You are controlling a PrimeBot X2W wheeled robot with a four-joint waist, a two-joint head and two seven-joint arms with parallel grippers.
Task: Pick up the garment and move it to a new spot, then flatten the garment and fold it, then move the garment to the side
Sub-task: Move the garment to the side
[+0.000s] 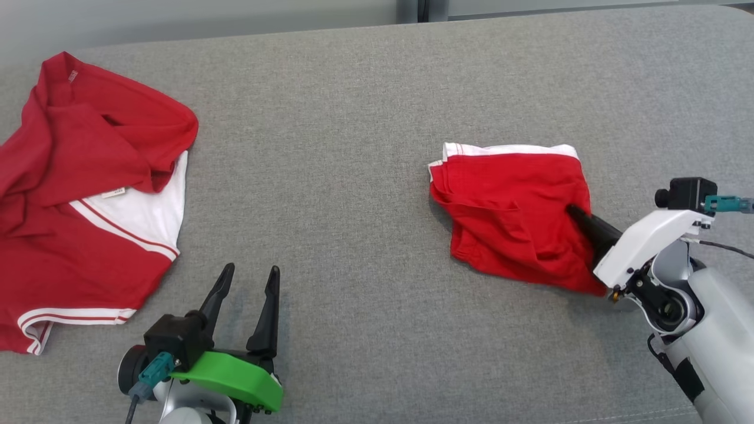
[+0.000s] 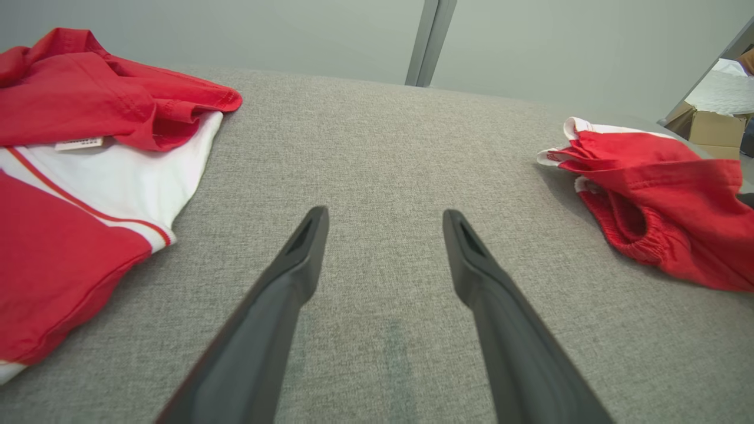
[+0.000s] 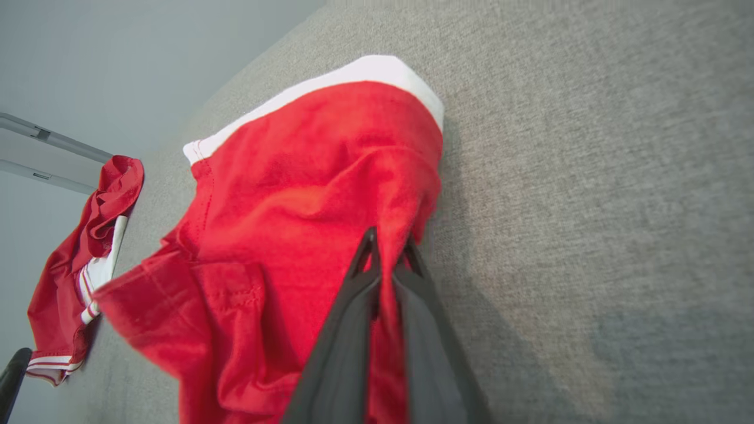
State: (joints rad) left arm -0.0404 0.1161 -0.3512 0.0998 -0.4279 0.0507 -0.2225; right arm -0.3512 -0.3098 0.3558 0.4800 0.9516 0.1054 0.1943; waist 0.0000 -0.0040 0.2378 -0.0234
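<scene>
Pinching red shorts [image 1: 512, 218], right tool [image 3: 389, 242] sits well apart from shirt [image 1: 88, 194].

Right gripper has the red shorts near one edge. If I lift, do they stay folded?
Probably floppy: the red shorts lie in soft creases, so pinched near one edge by the right gripper they would likely hang and unfold. Likely light, being thin cloth. Pushed, they may bunch on the textured grey surface rather than slide.
</scene>
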